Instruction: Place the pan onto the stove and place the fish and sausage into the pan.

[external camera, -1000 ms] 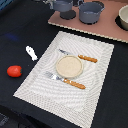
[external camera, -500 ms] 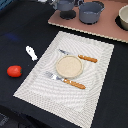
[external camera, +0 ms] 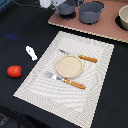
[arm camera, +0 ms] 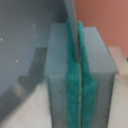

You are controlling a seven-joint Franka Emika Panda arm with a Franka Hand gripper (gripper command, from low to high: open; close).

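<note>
A dark tabletop [external camera: 15, 30] is seen from above in the exterior view. Along the far edge lies the stove [external camera: 107, 27], a pinkish-brown board. Just above it hangs the pan [external camera: 66, 8], small and grey-blue, toward the exterior view's left end of the board. Just beside it, to the exterior view's right, stands a larger, deeper grey pot [external camera: 91, 12]. A pale round object [external camera: 123, 18] is cut off by the frame at the stove's right end.

The gripper [external camera: 46, 3] is glimpsed at the top edge of the exterior view as a blurred white shape, just left of the pan. In the wrist view the gripper [arm camera: 80, 75] fills the frame: two grey fingers [arm camera: 60, 65] with green pads are pressed together, and a thin dark strip, apparently the pan's rim [arm camera: 71, 20], is clamped between them. The pan's grey-blue surface is seen beyond, with the stove's pinkish board behind.

A pale striped placemat [external camera: 97, 90] is laid in the middle of the table. On it rests a flat tan plate [external camera: 68, 66], with an orange-handled utensil [external camera: 80, 57] on its far side and an orange-handled fork [external camera: 67, 81] on its near side.

The fish [external camera: 31, 52], small and white, lies on the dark table just off the placemat's left edge. The sausage [external camera: 14, 71], a glossy red lump, lies nearer the viewer and further left, apart from the fish.
</note>
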